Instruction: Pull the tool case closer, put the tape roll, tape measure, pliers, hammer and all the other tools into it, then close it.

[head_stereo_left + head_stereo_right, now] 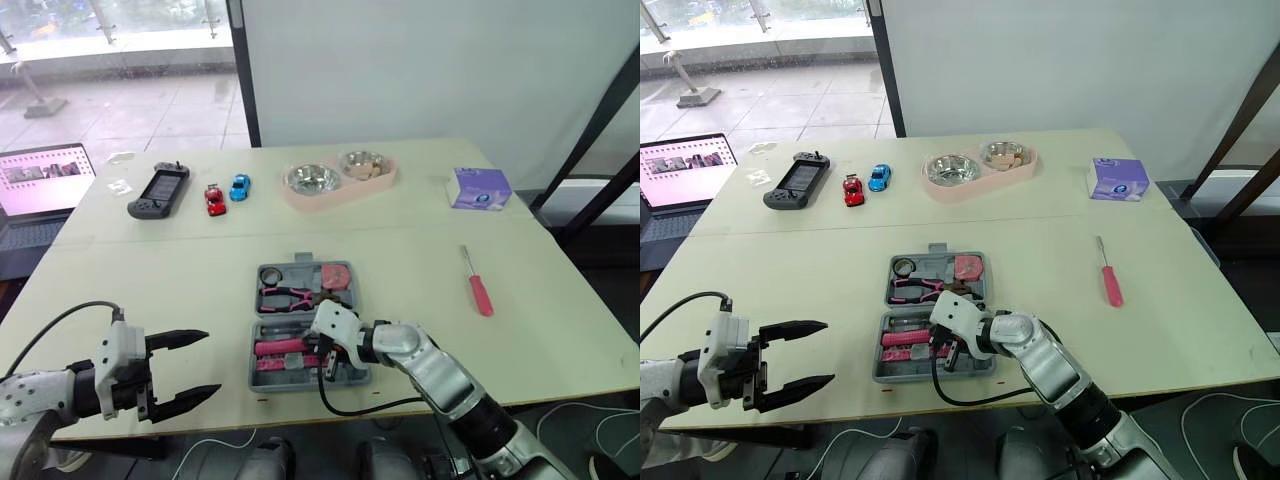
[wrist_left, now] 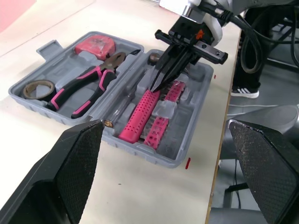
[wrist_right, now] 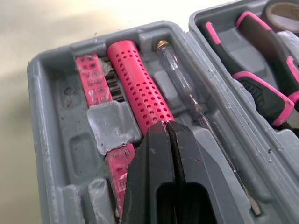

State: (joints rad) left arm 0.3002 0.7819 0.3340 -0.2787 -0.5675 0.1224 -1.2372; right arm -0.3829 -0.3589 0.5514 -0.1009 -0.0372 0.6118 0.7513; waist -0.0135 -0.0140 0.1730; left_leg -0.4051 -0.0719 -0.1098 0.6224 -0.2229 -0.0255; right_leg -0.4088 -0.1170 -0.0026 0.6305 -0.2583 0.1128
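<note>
1. The right pincer (image 2: 154, 87) is pressed fully closed and holds nothing, with its tips at the pink perforated handle (image 3: 140, 93) in the open tool case (image 2: 154, 156).
2. The pliers (image 2: 86, 88), tape roll (image 2: 38, 88) and tape measure (image 2: 96, 44) lie in the case half beyond it.
3. The left pincer (image 1: 210, 362) gapes wide and empty, left of the case.
4. A red screwdriver (image 1: 480, 290) lies on the table (image 1: 560, 330), well right of the right pincer.

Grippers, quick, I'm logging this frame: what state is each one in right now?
Left gripper: open, empty, above the table.
Right gripper: shut, holding nothing, tips at the open tool case.
</note>
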